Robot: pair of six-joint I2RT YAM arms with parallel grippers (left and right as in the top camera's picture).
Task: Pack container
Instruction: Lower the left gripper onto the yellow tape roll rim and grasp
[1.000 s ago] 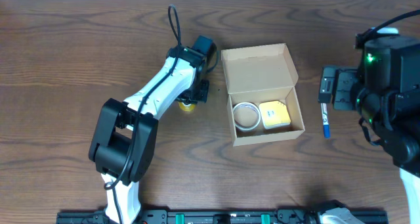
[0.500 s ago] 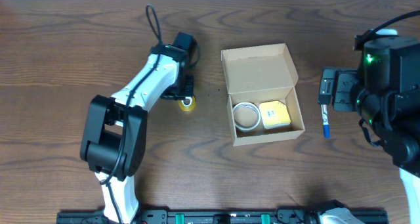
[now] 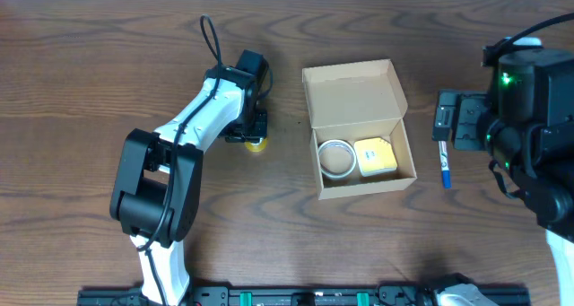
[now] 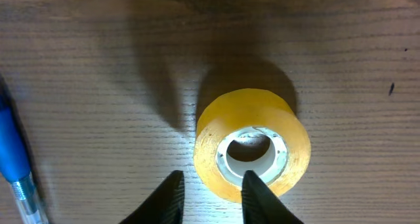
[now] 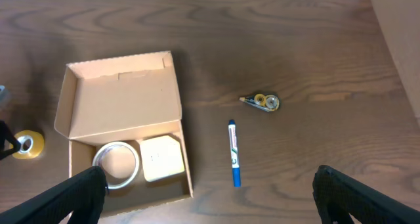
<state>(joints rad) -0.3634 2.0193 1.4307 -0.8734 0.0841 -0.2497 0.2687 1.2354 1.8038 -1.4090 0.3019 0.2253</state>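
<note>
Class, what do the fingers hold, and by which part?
Nothing, it seems: the left fingers hover just above the yellow tape roll without gripping; the right fingers are open, empty.

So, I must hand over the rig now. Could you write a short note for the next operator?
Left hand: part open, holding nothing, low over the yellow tape, which lies left of the box.
Right hand: wide open, empty, raised near the pen, which lies right of the box.
Done: white tape and a yellow block are in the box; lid open.
Left: yellow tape, pen and correction roller are outside the box; then probably close the lid.
</note>
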